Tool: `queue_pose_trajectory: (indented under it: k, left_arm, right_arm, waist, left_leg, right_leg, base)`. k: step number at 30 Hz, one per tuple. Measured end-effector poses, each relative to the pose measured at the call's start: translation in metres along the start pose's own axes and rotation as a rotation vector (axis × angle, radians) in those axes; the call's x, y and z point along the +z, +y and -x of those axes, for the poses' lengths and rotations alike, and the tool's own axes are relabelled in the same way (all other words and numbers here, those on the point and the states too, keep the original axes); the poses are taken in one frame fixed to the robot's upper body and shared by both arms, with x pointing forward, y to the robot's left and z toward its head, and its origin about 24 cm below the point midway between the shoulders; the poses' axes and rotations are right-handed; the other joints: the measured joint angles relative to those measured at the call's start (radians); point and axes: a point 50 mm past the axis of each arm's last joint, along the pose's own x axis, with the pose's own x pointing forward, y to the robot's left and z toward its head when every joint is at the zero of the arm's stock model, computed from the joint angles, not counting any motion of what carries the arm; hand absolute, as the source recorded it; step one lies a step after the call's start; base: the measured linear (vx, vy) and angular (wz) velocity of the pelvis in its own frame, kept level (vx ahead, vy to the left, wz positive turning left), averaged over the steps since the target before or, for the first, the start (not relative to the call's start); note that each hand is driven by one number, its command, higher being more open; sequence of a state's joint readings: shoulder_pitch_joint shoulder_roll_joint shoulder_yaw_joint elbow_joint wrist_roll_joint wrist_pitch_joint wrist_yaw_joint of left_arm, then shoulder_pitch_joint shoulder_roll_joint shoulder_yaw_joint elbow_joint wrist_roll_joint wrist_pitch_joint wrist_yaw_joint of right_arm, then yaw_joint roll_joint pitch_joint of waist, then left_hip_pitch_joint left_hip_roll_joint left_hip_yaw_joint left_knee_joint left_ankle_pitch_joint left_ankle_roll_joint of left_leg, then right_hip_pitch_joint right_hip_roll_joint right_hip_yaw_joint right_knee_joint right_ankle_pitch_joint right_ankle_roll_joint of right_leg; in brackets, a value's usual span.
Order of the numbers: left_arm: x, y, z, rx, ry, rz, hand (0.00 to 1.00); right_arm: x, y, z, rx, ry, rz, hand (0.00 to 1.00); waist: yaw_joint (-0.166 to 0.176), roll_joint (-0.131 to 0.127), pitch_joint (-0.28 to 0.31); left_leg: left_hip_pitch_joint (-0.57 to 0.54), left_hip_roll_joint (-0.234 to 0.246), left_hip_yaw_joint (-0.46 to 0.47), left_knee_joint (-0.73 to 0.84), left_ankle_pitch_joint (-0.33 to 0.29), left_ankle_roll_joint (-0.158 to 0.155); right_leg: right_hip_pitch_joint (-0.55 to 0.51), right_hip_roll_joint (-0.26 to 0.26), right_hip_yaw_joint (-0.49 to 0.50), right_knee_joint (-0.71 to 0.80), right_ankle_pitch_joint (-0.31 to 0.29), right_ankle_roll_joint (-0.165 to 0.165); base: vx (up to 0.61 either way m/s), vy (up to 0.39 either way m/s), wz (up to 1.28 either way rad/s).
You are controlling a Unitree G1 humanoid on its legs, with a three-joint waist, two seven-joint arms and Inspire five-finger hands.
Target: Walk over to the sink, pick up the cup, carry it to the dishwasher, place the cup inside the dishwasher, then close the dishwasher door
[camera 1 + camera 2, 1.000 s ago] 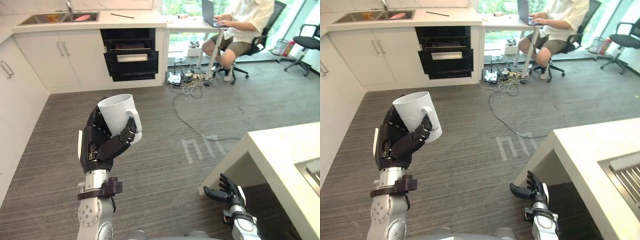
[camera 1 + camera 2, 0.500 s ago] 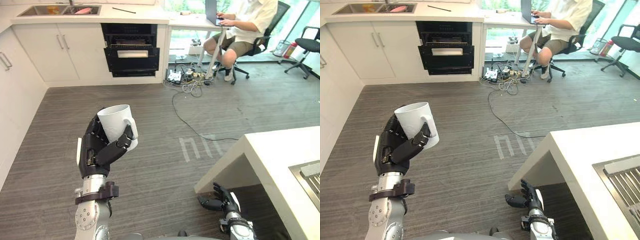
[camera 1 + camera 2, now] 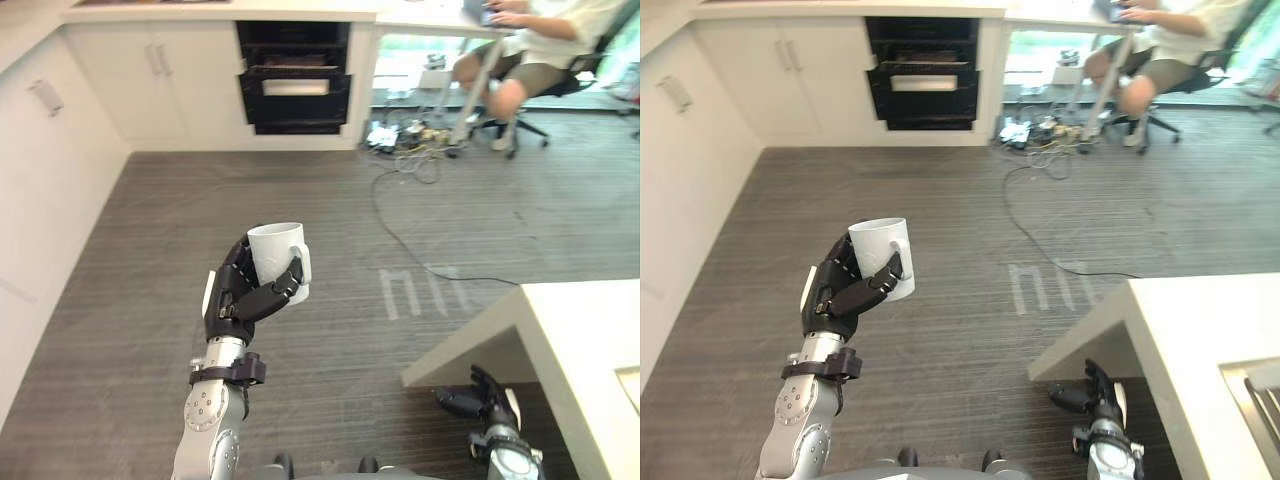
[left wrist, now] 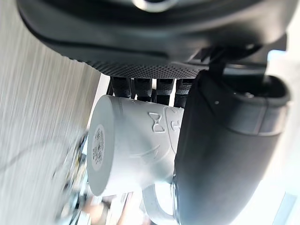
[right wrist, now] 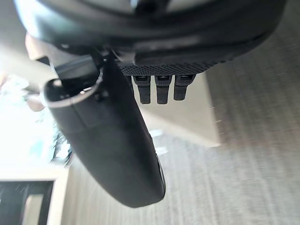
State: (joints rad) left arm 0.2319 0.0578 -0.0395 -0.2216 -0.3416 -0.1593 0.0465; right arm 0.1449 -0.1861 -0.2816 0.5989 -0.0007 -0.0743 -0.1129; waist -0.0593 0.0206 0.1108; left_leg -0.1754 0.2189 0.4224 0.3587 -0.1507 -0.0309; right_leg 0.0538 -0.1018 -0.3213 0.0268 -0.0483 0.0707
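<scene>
Fingers (image 4: pixel 140 86) of the left hand (image 3: pixel 232 300) curled round one white cup (image 3: pixel 275 248); right hand (image 3: pixel 1098 393) low, loosely open, empty.

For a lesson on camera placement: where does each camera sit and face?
Left eye view: on the head, facing down; left hand holds the cup, right hand low.
Right eye view: beside it, sharing that scene; dishwasher ahead.
Left wrist view: along the left hand, at the cup.
Right wrist view: along the right hand, at floor.

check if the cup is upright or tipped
Roughly upright: the cup has its open rim on top, gripped in the left hand, fingers and thumb curled round it.
</scene>
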Motion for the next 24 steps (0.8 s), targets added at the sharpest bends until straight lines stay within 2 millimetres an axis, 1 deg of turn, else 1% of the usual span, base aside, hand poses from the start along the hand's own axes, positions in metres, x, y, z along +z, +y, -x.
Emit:
queue_pose_trajectory:
  k: [1, 2, 3, 4, 5, 6, 7, 8, 9, 10, 11, 12, 13, 14, 15, 16, 17, 18, 19, 20, 21, 22, 23, 24]
  left_arm:
    - [0.000, 0.000, 0.001, 0.001, 0.002, -0.001, 0.30]
    - [0.000, 0.002, 0.001, 0.005, 0.002, -0.004, 0.30]
    - [0.001, 0.005, 0.002, 0.017, 0.000, -0.009, 0.30]
    - [0.002, 0.007, 0.002, 0.025, -0.003, -0.013, 0.30]
    - [0.003, 0.009, 0.002, 0.032, -0.007, -0.017, 0.30]
    - [0.004, 0.010, 0.003, 0.034, -0.010, -0.019, 0.30]
    - [0.005, 0.010, 0.003, 0.032, -0.016, -0.021, 0.30]
    - [0.005, 0.009, 0.004, 0.033, -0.015, -0.019, 0.30]
    - [0.005, 0.010, 0.004, 0.031, -0.015, -0.022, 0.30]
    - [0.006, 0.009, 0.004, 0.026, -0.014, -0.030, 0.30]
    - [0.007, 0.008, 0.004, 0.019, -0.017, -0.033, 0.30]
    - [0.007, 0.007, 0.004, 0.011, -0.017, -0.035, 0.30]
    - [0.009, 0.007, 0.004, 0.004, -0.023, -0.043, 0.30]
    - [0.010, 0.007, 0.004, 0.001, -0.027, -0.046, 0.30]
    - [0.012, 0.007, 0.003, -0.006, -0.035, -0.054, 0.30]
    - [0.012, 0.006, 0.002, -0.015, -0.037, -0.054, 0.30]
    - [0.012, 0.004, 0.001, -0.023, -0.039, -0.055, 0.30]
    - [0.013, 0.000, -0.002, -0.040, -0.045, -0.046, 0.30]
    - [0.014, -0.006, -0.006, -0.058, -0.057, -0.039, 0.30]
    - [0.015, -0.008, -0.007, -0.068, -0.065, -0.036, 0.30]
    - [0.014, -0.013, -0.009, -0.073, -0.070, -0.017, 0.30]
    - [0.015, -0.014, -0.010, -0.067, -0.081, -0.006, 0.30]
    - [0.015, -0.015, -0.012, -0.064, -0.082, 0.001, 0.30]
    - [0.013, -0.018, -0.012, -0.058, -0.075, 0.015, 0.30]
  right_arm:
    - [0.004, -0.003, -0.002, -0.009, -0.011, -0.001, 0.90]
    - [0.004, -0.003, -0.002, -0.010, -0.010, -0.003, 0.90]
    - [0.004, -0.001, -0.002, -0.007, -0.011, -0.007, 0.90]
    - [0.005, 0.001, -0.002, -0.004, -0.012, -0.012, 0.90]
    - [0.005, 0.002, -0.003, -0.001, -0.013, -0.016, 0.90]
    - [0.005, 0.003, -0.003, 0.001, -0.013, -0.020, 0.90]
    - [0.004, 0.005, -0.002, 0.003, -0.006, -0.025, 0.90]
    - [0.004, 0.006, -0.002, 0.007, -0.001, -0.026, 0.90]
    - [0.004, 0.008, -0.002, 0.012, 0.005, -0.029, 0.90]
    - [0.003, 0.011, -0.002, 0.019, 0.016, -0.033, 0.90]
    - [0.000, 0.014, 0.000, 0.024, 0.026, -0.035, 0.90]
    - [-0.001, 0.014, 0.001, 0.025, 0.027, -0.037, 0.90]
    - [0.003, 0.016, 0.002, 0.024, 0.008, -0.045, 0.90]
    - [0.009, 0.016, 0.002, 0.023, -0.014, -0.049, 0.90]
    - [0.022, 0.015, 0.001, 0.021, -0.069, -0.057, 0.90]
    - [0.034, 0.014, 0.001, 0.018, -0.127, -0.064, 0.90]
    - [0.039, 0.014, 0.002, 0.015, -0.150, -0.067, 0.90]
    - [0.046, 0.013, 0.002, 0.014, -0.180, -0.069, 0.90]
    - [0.052, 0.012, 0.003, 0.012, -0.206, -0.070, 0.90]
    - [0.055, 0.012, 0.004, 0.013, -0.219, -0.070, 0.90]
    - [0.063, 0.010, 0.004, 0.017, -0.256, -0.052, 0.90]
    - [0.074, 0.014, 0.004, 0.035, -0.299, -0.051, 0.90]
    - [0.077, 0.015, 0.005, 0.041, -0.312, -0.051, 0.90]
    - [0.078, 0.013, 0.007, 0.042, -0.320, -0.049, 0.90]
  waist:
    - [0.011, 0.010, 0.006]
    - [0.018, 0.010, 0.006]
    - [0.019, 0.009, 0.007]
    - [0.020, 0.007, 0.008]
    - [0.020, -0.001, 0.013]
    - [0.020, -0.006, 0.016]
    - [0.020, -0.008, 0.017]
    - [0.020, -0.011, 0.020]
    - [0.021, -0.016, 0.023]
    - [0.018, -0.026, 0.031]
    - [0.011, -0.032, 0.042]
    - [0.008, -0.033, 0.043]
    - [0.002, -0.034, 0.042]
    - [-0.002, -0.034, 0.042]
    - [-0.008, -0.033, 0.043]
    - [-0.014, -0.027, 0.046]
    - [-0.017, -0.022, 0.049]
    - [-0.026, -0.016, 0.052]
    - [-0.040, -0.008, 0.052]
    - [-0.045, -0.006, 0.049]
    - [-0.037, 0.031, 0.043]
    - [-0.026, 0.054, 0.045]
    - [-0.027, 0.059, 0.048]
    - [-0.035, 0.070, 0.057]
  left_leg:
    - [-0.004, -0.002, 0.006, 0.019, 0.004, -0.007]
    - [-0.007, -0.013, 0.000, 0.026, -0.004, -0.004]
    - [-0.018, -0.033, -0.015, 0.045, -0.026, 0.014]
    - [-0.032, -0.052, -0.027, 0.074, -0.051, 0.032]
    - [-0.039, -0.068, -0.032, 0.100, -0.075, 0.043]
    - [-0.042, -0.079, -0.037, 0.119, -0.091, 0.050]
    - [-0.042, -0.103, -0.046, 0.149, -0.127, 0.064]
    - [-0.042, -0.115, -0.049, 0.168, -0.150, 0.075]
    - [-0.033, -0.130, -0.053, 0.176, -0.169, 0.089]
    - [-0.002, -0.155, -0.068, 0.173, -0.190, 0.110]
    - [0.038, -0.166, -0.092, 0.166, -0.208, 0.135]
    - [0.053, -0.166, -0.106, 0.163, -0.219, 0.139]
    - [0.087, -0.172, -0.125, 0.134, -0.226, 0.142]
    - [0.104, -0.178, -0.131, 0.113, -0.225, 0.139]
    - [0.142, -0.192, -0.139, 0.067, -0.210, 0.116]
    - [0.185, -0.206, -0.158, 0.020, -0.208, 0.110]
    - [0.208, -0.209, -0.171, -0.001, -0.209, 0.103]
    - [0.255, -0.211, -0.207, -0.042, -0.214, 0.085]
    - [0.298, -0.205, -0.254, -0.077, -0.225, 0.064]
    - [0.316, -0.203, -0.279, -0.087, -0.233, 0.050]
    - [0.334, -0.166, -0.310, -0.071, -0.254, 0.015]
    - [0.320, -0.136, -0.335, 0.003, -0.240, -0.009]
    - [0.303, -0.128, -0.341, 0.069, -0.219, -0.036]
    - [0.239, -0.106, -0.338, 0.274, -0.124, -0.058]
  right_leg:
    - [-0.001, -0.021, -0.019, 0.032, -0.020, 0.018]
    - [-0.003, -0.034, -0.021, 0.048, -0.032, 0.026]
    - [-0.009, -0.062, -0.038, 0.084, -0.062, 0.034]
    - [-0.027, -0.093, -0.050, 0.136, -0.091, 0.051]
    - [-0.041, -0.123, -0.057, 0.187, -0.121, 0.062]
    - [-0.047, -0.142, -0.060, 0.224, -0.141, 0.070]
    - [-0.057, -0.180, -0.061, 0.313, -0.177, 0.071]
    - [-0.093, -0.212, -0.057, 0.413, -0.184, 0.060]
    - [-0.133, -0.244, -0.041, 0.522, -0.178, 0.025]
    - [-0.193, -0.272, 0.025, 0.683, -0.137, -0.055]
    - [-0.248, -0.251, 0.128, 0.805, -0.131, -0.057]
    - [-0.267, -0.220, 0.158, 0.837, -0.158, -0.037]
    - [-0.307, -0.160, 0.183, 0.838, -0.199, -0.031]
    - [-0.334, -0.137, 0.182, 0.819, -0.215, -0.033]
    - [-0.382, -0.097, 0.167, 0.745, -0.224, -0.040]
    - [-0.418, -0.057, 0.147, 0.631, -0.219, -0.034]
    - [-0.429, -0.035, 0.143, 0.560, -0.207, -0.030]
    - [-0.450, 0.005, 0.148, 0.423, -0.145, -0.032]
    - [-0.457, 0.044, 0.161, 0.342, -0.036, -0.036]
    - [-0.456, 0.058, 0.162, 0.323, 0.024, -0.046]
    - [-0.448, 0.090, 0.157, 0.344, 0.047, -0.065]
    - [-0.431, 0.103, 0.145, 0.373, 0.010, -0.089]
    - [-0.416, 0.104, 0.135, 0.388, -0.005, -0.086]
    - [-0.356, 0.103, 0.111, 0.403, -0.021, -0.093]
  base:
    - [-0.06, 0.181, 0.69]
    - [-0.03, 0.266, 0.56]
    - [-0.01, 0.273, 0.48]
    - [0.01, 0.333, 0.52]
    - [0.04, 0.276, 0.37]
    - [0.10, 0.276, 0.33]
    - [0.12, 0.193, 0.30]
    - [0.17, 0.234, 0.30]
    - [0.19, 0.217, 0.31]
    - [0.27, 0.250, 0.44]
    - [0.26, 0.178, 0.48]
    - [0.31, 0.127, 0.54]
    - [0.27, 0.076, 0.41]
    - [0.35, 0.094, 0.45]
    - [0.38, 0.092, 0.39]
    - [0.50, 0.096, 0.45]
    - [0.58, 0.061, 0.65]
    - [0.66, 0.018, 0.97]
    - [0.60, -0.017, 1.05]
    - [0.65, -0.043, 0.86]
    - [0.67, -0.050, 0.32]
    - [0.67, -0.048, 0.17]
    - [0.64, -0.066, 0.28]
    - [0.60, -0.083, 0.51]
